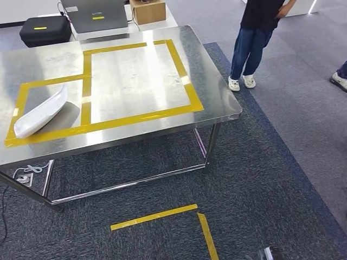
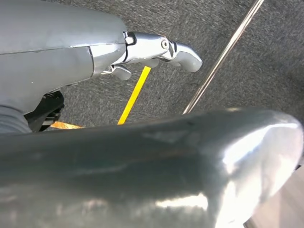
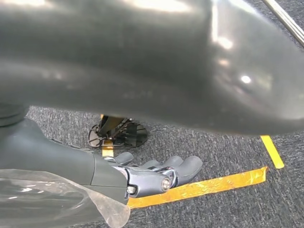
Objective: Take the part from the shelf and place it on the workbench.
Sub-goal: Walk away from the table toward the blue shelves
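Observation:
A white elongated part [image 1: 40, 111] lies on the steel workbench [image 1: 212, 92], inside the smaller yellow-taped box at the left. Neither hand is near it. In the left wrist view my left hand [image 2: 150, 50] hangs over the carpet with its fingers stretched out and nothing in them. My right hand [image 3: 157, 175] likewise hangs above the floor, fingers straight and apart, holding nothing.
A person [image 1: 256, 38] stands past the bench's far right corner, and another shoe [image 1: 339, 78] shows at the right edge. A black case [image 1: 45, 30], a grey laptop [image 1: 98, 16] and a cardboard box [image 1: 148, 11] sit behind the bench. Yellow tape [image 1: 164, 216] marks the carpet in front.

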Available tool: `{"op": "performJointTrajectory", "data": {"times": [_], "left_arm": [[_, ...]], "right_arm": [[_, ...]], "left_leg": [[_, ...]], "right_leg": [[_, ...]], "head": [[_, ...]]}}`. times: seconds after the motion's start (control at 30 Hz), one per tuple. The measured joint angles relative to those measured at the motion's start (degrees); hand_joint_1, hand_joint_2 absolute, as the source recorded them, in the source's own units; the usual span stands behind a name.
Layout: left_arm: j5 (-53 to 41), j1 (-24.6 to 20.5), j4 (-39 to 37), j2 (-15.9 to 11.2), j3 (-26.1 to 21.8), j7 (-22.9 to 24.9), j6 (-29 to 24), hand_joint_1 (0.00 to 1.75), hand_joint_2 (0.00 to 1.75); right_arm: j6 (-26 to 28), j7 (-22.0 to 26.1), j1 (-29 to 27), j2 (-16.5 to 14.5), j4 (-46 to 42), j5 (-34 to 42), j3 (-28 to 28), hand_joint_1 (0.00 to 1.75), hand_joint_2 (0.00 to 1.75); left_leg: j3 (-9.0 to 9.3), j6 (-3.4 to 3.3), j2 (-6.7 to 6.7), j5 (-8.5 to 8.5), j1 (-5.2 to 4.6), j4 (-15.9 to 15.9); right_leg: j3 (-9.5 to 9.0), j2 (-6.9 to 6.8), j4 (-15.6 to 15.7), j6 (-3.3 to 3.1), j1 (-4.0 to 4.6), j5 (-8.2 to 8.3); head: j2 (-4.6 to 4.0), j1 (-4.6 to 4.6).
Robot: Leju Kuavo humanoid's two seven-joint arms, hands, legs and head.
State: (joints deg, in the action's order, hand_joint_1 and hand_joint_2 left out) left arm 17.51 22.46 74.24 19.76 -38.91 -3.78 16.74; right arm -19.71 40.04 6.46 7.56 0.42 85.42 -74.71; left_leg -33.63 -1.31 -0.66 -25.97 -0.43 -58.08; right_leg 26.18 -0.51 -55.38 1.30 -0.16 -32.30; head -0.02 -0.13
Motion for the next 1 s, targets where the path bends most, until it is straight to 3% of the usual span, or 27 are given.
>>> {"op": "performJointTrajectory", "data": {"times": [0.53, 0.8, 0.87, 0.97, 1.0], "left_arm": [[-11.51, -1.71, -0.77, 0.28, -2.76, -1.32, 0.20, 0.00, 0.00], [-12.33, -1.91, -1.15, 0.28, -2.82, -1.36, -0.91, 0.00, 0.00], [-12.35, -2.01, -1.17, 0.35, -2.82, -1.38, -0.92, 0.00, 0.00], [-12.35, -2.13, -1.29, 0.44, -2.82, -1.40, -0.92, 0.00, 0.00], [-12.35, -2.13, -1.35, 0.46, -2.82, -1.40, -0.92, 0.00, 0.00]], "right_arm": [[4.46, 0.00, -0.77, 0.02, 0.00, 0.01, 2.87, 0.00, 0.00], [4.83, 0.02, -0.42, 0.02, -0.02, 0.00, 2.59, 0.00, 0.00], [4.87, 0.06, -0.37, 0.02, -0.02, 0.00, 2.55, 0.00, 0.00], [4.99, 0.08, -0.46, 0.03, -0.02, 0.00, 2.53, 0.00, 0.00], [5.03, 0.07, -0.53, 0.03, -0.01, 0.00, 2.52, 0.00, 0.00]], "left_leg": [[-0.03, -0.02, 0.01, -0.02, -0.03, -0.05], [-0.09, -1.25, 0.03, -0.19, -0.29, 0.00], [0.27, -1.80, -0.07, 0.40, 0.03, 1.24], [0.13, -2.12, -0.16, 0.76, 0.20, 1.84], [0.03, -2.11, -0.17, 0.77, 0.22, 1.81]], "right_leg": [[0.03, 0.03, 0.02, 0.03, -0.03, 0.02], [-0.16, -0.01, 0.30, 1.07, -0.40, -0.03], [0.38, 0.18, -1.11, 1.49, -0.42, -1.55], [5.24, 0.41, -11.13, 2.16, -0.61, -7.29], [6.81, 0.41, -14.29, 2.42, -0.72, -8.25]], "head": [[0.00, 0.00], [0.00, -0.04], [0.00, 0.03], [0.00, 0.15], [0.00, 0.15]]}}
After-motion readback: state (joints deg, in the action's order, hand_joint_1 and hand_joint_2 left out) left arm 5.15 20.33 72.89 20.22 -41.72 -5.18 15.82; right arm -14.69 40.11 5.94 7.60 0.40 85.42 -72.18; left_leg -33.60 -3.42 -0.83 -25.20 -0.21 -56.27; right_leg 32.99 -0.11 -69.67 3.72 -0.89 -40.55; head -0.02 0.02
